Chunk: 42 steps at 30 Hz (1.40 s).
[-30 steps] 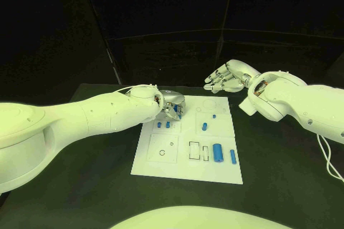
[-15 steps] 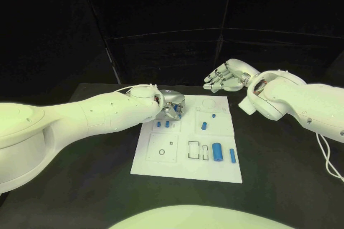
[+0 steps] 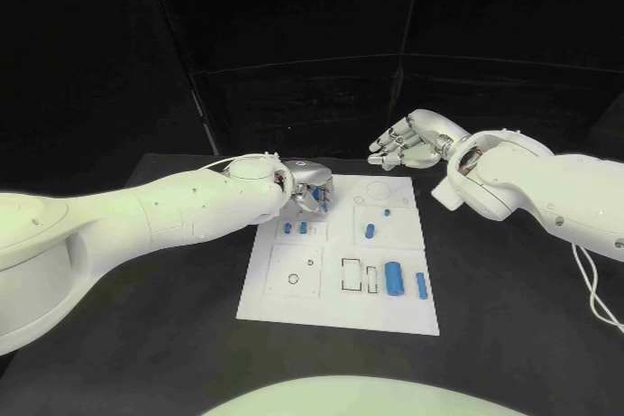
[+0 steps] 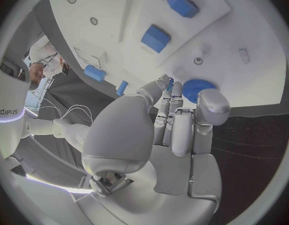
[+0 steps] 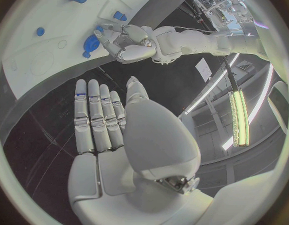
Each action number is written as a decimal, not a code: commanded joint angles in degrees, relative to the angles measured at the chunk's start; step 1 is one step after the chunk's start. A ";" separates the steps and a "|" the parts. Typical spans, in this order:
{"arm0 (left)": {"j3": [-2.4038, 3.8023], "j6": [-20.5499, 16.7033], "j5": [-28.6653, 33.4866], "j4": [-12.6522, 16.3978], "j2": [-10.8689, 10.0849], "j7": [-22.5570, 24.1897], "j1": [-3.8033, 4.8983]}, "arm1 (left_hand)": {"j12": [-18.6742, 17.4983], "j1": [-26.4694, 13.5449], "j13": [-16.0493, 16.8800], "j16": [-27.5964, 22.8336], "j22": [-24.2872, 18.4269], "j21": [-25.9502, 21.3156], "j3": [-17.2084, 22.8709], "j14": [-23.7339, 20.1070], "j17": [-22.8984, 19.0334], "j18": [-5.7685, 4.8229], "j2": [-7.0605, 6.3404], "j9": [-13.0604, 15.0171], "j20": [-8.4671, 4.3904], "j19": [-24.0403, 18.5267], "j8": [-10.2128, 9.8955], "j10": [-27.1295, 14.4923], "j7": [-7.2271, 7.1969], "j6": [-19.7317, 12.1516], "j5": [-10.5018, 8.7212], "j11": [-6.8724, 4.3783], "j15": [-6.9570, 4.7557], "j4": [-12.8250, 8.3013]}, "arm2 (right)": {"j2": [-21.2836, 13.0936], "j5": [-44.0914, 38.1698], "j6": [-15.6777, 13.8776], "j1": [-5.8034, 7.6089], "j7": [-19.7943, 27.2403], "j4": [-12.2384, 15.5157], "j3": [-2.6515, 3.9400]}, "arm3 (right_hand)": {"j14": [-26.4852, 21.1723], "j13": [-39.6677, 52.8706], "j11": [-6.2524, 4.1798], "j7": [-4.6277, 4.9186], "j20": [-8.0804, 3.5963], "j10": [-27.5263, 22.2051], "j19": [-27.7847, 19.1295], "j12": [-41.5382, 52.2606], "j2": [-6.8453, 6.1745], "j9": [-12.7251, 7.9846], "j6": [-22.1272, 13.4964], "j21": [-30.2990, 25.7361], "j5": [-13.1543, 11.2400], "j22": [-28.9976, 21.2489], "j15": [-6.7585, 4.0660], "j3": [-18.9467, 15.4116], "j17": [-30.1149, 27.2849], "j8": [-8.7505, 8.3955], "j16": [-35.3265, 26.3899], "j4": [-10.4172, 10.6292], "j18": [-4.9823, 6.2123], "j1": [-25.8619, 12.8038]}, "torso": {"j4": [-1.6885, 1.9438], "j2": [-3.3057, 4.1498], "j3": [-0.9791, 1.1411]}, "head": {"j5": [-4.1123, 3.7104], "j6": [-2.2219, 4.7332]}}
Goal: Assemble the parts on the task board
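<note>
The left hand (image 3: pixel 309 192) hung over the far left corner of the task board (image 3: pixel 341 299), fingers curled down; in the left wrist view its fingertips (image 4: pixel 169 85) touched a round blue part (image 4: pixel 196 89) sitting on the board, though whether they actually gripped it I could not tell. The right hand (image 3: pixel 414 138) hovered off the board's far edge, at about one o'clock from the left hand, fingers straight and side by side, holding nothing. Two small blue parts (image 3: pixel 295 226) lay just at six o'clock of the left hand; two more (image 3: pixel 379 220) sat mid-board; a thick blue cylinder (image 3: pixel 394 275) and a thinner one (image 3: pixel 421 284) lay at the near right. The word "sharpa" (image 4: pixel 7 112) was printed on the robot's white body.
</note>
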 commanded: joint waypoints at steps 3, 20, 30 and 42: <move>2.43 -2.17 2.26 1.84 -1.15 -0.06 0.16 | -1.08 -0.84 -0.11 0.00 0.10 0.32 0.99 1.04 -0.50 -0.61 -0.22 -0.13 0.03 0.24 -0.78 0.12 0.30 0.02 0.19 0.34 -0.36 -0.19 | -0.08 -0.12 -0.02 0.11 0.66 -0.01 0.04 | -0.42 -0.09 0.04 -0.08 0.01 -0.41 0.36 0.25 0.63 0.09 -0.17 -0.35 0.34 -0.11 -0.07 -0.26 -0.10 0.30 0.36 0.01 0.20 0.24 | -0.08 0.03 -0.02 | 0.02 0.44; 4.90 0.98 5.81 6.68 -7.95 -2.94 0.11 | -1.42 -1.19 -0.12 -0.22 0.03 0.19 1.24 0.93 -1.03 -0.58 -0.44 -0.17 0.11 0.15 -0.95 0.33 0.31 0.16 0.14 0.41 -0.32 -0.27 | -0.42 -0.12 -0.14 0.11 0.47 -0.09 0.04 | -0.42 -0.09 0.04 -0.08 0.01 -0.41 0.36 0.25 0.63 0.09 -0.17 -0.35 0.34 -0.11 -0.07 -0.26 -0.10 0.30 0.36 0.01 0.20 0.24 | 0.10 0.07 0.00 | 0.12 0.21; 4.89 2.19 5.93 6.48 -9.12 -3.38 -1.35 | -1.52 -1.34 -0.10 -0.34 -0.12 0.01 1.31 0.86 -1.31 -0.53 -0.52 -0.18 0.13 0.05 -1.00 0.47 0.26 0.27 0.12 0.38 -0.32 -0.27 | -0.68 -0.12 -0.13 0.11 0.36 0.06 0.04 | -0.42 -0.09 0.04 -0.08 0.01 -0.41 0.36 0.25 0.63 0.09 -0.17 -0.35 0.34 -0.11 -0.07 -0.26 -0.10 0.30 0.36 0.01 0.20 0.24 | -0.14 0.01 -0.01 | 0.51 0.16; 4.86 4.56 5.94 5.64 -8.59 -4.21 -1.91 | -1.60 -1.48 -0.09 -0.46 -0.20 -0.11 1.36 0.79 -1.57 -0.50 -0.56 -0.18 0.13 -0.03 -1.03 0.59 0.20 0.36 0.11 0.34 -0.33 -0.25 | -0.82 -0.12 -0.16 0.11 0.28 0.20 0.04 | -0.42 -0.09 0.04 -0.08 0.01 -0.41 0.36 0.25 0.63 0.09 -0.17 -0.35 0.34 -0.11 -0.07 -0.26 -0.10 0.30 0.36 0.01 0.20 0.24 | -0.13 0.05 0.03 | 0.56 0.18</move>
